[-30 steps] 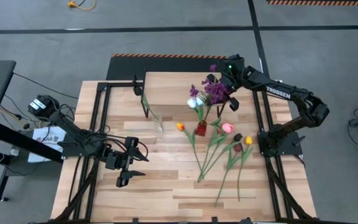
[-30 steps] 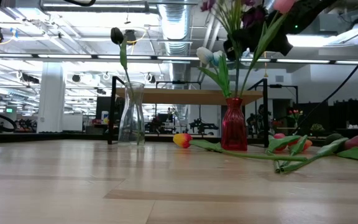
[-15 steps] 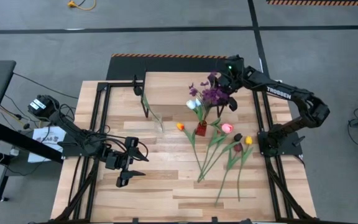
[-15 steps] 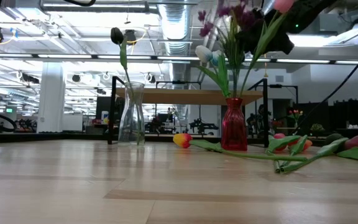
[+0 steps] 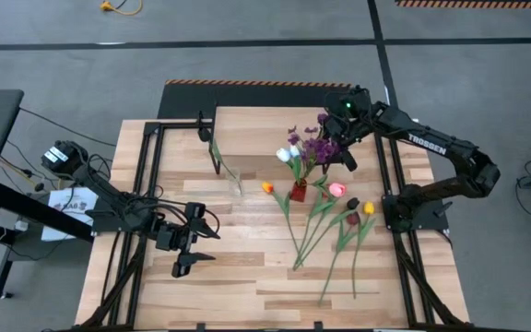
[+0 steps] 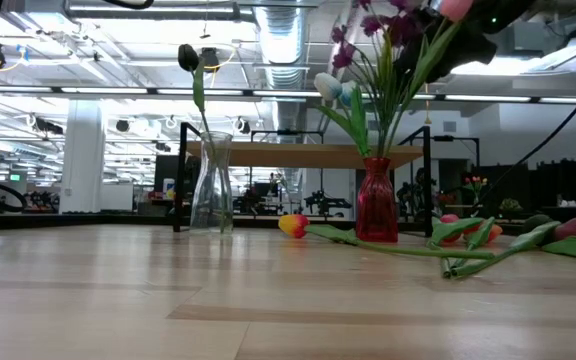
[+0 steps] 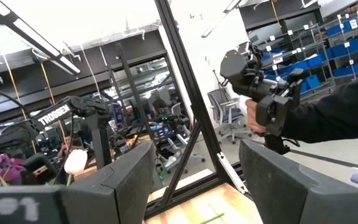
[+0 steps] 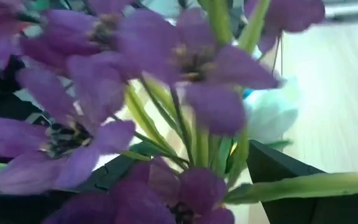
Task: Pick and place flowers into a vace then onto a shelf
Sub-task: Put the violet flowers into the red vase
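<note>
Right end effector [image 5: 347,159]: hovers above the back-right of the worktop, just beside the purple sprigs; its fingers are parted and grip no stem.
Purple sprigs [image 5: 318,145]: stand in the red vase with stems fanning upward; blossoms fill the right wrist view, which suggests the arm sits close after releasing them.
Red vase [image 6: 376,214]: upright in front of the shelf, already holding a white tulip [image 5: 289,154] and greenery, likely the collecting point before any move to the shelf.
Loose flowers [image 5: 339,221]: dark, yellow and orange tulips lie flat on the worktop [image 5: 247,286], stems splayed toward the front, apparently waiting their turn.
Clear vase [image 6: 211,184]: stands left of the red one with a single dark tulip.
Shelf [image 6: 308,154]: behind both vases, nothing seen on it.
Left end effector [image 5: 197,242]: waits open, high above the worktop's front-left, well apart from the flowers.
</note>
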You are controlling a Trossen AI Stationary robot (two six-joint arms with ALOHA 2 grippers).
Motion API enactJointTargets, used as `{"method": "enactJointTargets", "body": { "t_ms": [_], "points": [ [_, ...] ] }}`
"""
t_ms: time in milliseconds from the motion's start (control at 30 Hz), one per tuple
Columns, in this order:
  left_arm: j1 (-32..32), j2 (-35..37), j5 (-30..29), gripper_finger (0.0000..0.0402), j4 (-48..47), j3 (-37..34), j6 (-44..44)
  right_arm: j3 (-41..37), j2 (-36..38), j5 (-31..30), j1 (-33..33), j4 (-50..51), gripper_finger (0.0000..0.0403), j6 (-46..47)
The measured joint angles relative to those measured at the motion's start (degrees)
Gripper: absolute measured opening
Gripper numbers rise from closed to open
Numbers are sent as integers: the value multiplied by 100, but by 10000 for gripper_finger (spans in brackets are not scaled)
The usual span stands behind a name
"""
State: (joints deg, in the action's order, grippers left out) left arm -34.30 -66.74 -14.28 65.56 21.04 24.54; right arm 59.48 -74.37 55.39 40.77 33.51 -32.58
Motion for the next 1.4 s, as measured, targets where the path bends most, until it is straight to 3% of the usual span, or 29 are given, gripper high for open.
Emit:
{"method": "enactJointTargets", "body": {
  "t_ms": [233, 1033, 1400],
  "points": [
    [0, 0, 2, 226, -2, 0, -101, 0, -9, -954, -259, 168, 255, 556],
    [-2, 0, 15, 226, -53, 0, -442, 1451, -13, -2165, -763, 3096, 255, 626],
    [0, 0, 17, 226, -55, 0, -615, 2352, -13, -2463, -726, 3723, 255, 870]
  ]
}}
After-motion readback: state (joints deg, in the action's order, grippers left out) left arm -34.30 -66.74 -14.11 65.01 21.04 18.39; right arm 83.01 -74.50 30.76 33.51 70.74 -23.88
